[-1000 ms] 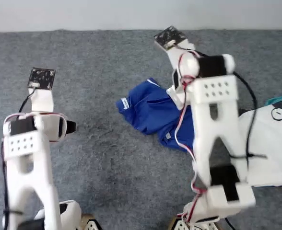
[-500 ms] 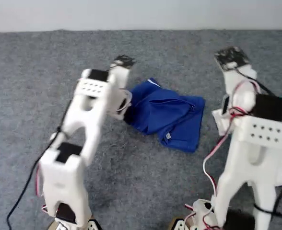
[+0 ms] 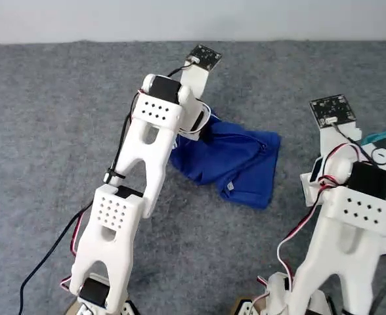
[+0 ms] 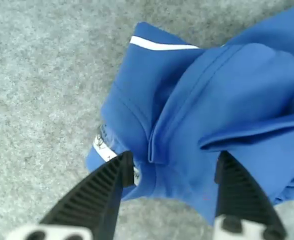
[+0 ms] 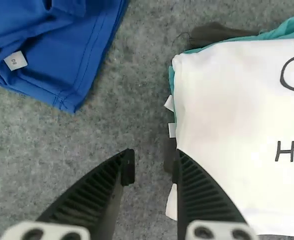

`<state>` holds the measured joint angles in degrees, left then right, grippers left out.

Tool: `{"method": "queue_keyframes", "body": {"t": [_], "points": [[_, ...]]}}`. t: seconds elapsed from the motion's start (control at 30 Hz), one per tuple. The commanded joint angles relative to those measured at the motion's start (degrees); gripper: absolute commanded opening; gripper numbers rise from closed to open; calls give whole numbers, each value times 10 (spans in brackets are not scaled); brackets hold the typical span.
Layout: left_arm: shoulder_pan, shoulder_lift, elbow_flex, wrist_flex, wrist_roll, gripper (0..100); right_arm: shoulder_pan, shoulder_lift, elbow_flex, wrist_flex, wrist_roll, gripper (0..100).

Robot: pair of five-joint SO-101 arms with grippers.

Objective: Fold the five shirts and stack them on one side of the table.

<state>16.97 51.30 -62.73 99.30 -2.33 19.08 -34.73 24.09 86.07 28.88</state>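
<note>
Over the table (image 3: 62, 131), the left gripper (image 4: 173, 167) is hanging wide open above the crumpled blue shirt (image 3: 239, 157), seemingly lining up a grasp; the right gripper (image 5: 152, 167) is hovering slightly parted beside the stack (image 5: 237, 125).

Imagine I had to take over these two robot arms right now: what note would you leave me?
Left claw: open, empty, poised over one edge of the blue shirt.
Right claw: open, empty, above the bare grey table cover between the blue shirt and the stacked shirts.
Things: the blue shirt lies rumpled mid-table. On the right side, a white shirt lies on a teal layer and a dark layer.
Done: those three look folded and stacked.
Left: fold the blue shirt and add it on top.
</note>
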Motion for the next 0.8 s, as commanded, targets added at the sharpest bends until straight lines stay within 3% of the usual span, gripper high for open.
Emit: {"method": "queue_keyframes", "body": {"t": [0.0,0.27,0.63,0.77], "points": [[13,-36,-19,12,9,268,9,-18,0,-9,4,134],[66,-41,-19,11,7,268,37,-17,1,-27,4,134],[61,25,-20,-79,6,265,39,-17,1,-24,4,133],[52,55,-22,-84,-25,261,39,-17,1,-24,4,133]]}}
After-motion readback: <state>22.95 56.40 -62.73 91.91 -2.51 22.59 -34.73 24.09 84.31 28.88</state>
